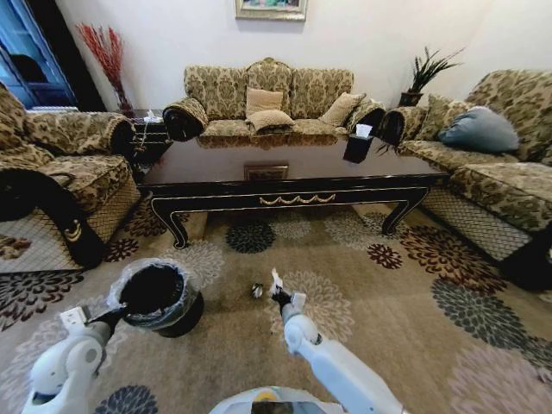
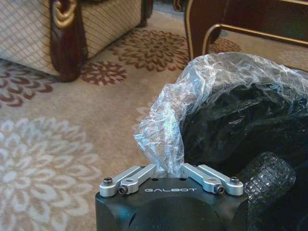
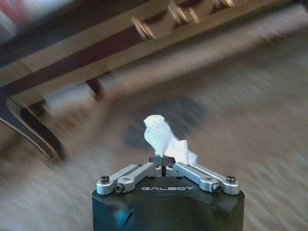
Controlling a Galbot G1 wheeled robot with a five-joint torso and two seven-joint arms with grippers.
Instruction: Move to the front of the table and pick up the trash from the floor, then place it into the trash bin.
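Trash, a crumpled white napkin (image 3: 166, 139), is clamped in the right gripper (image 1: 278, 291) above the floor (image 1: 379, 302), while the left gripper (image 2: 168, 169) pinches the trash bin (image 1: 155, 297) liner; carrying across to the bin appears next.

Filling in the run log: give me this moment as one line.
right gripper: jaws shut on napkin, above carpet | left gripper: jaws shut on bin liner | trash bin | silvery ball on carpet
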